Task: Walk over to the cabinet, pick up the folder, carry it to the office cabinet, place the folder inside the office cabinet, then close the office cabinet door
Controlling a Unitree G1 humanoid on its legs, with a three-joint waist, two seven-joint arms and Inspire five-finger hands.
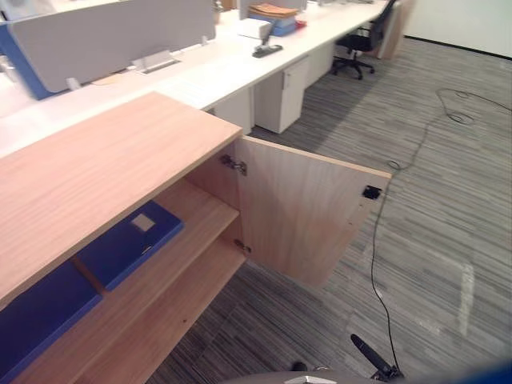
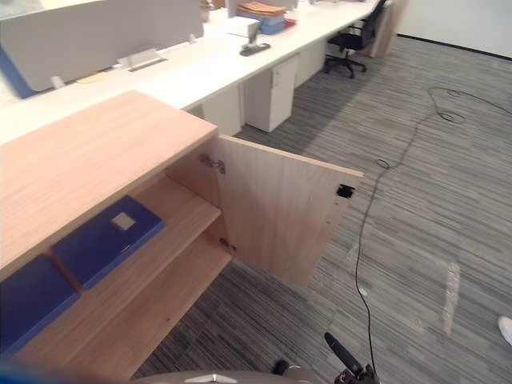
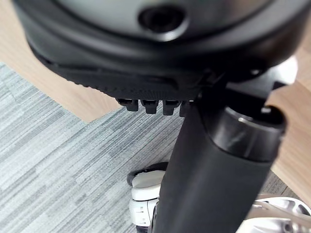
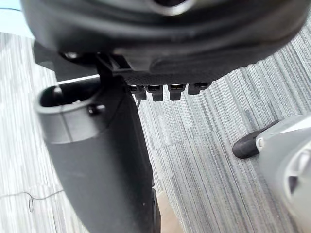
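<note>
A blue folder [image 1: 132, 240] with a white label lies flat on the upper shelf inside the wooden cabinet [image 1: 96, 176]. A second blue folder [image 1: 40, 316] lies to its left on the same shelf. The cabinet door [image 1: 308, 212] stands swung open towards the carpet. In the left wrist view my left hand [image 3: 146, 48] hangs beside the cabinet's wood, fingers relaxed, holding nothing. My right hand [image 4: 170, 39] hangs over the striped carpet, also relaxed and with nothing in it.
A long white desk [image 1: 216, 72] with a grey divider [image 1: 112, 36] runs behind the cabinet. Under it stands a white drawer unit [image 1: 280, 100]. A black office chair [image 1: 360, 48] sits at the far end, and stacked papers [image 1: 272, 16] lie on the desk. Striped carpet [image 1: 448, 200] spreads to the right.
</note>
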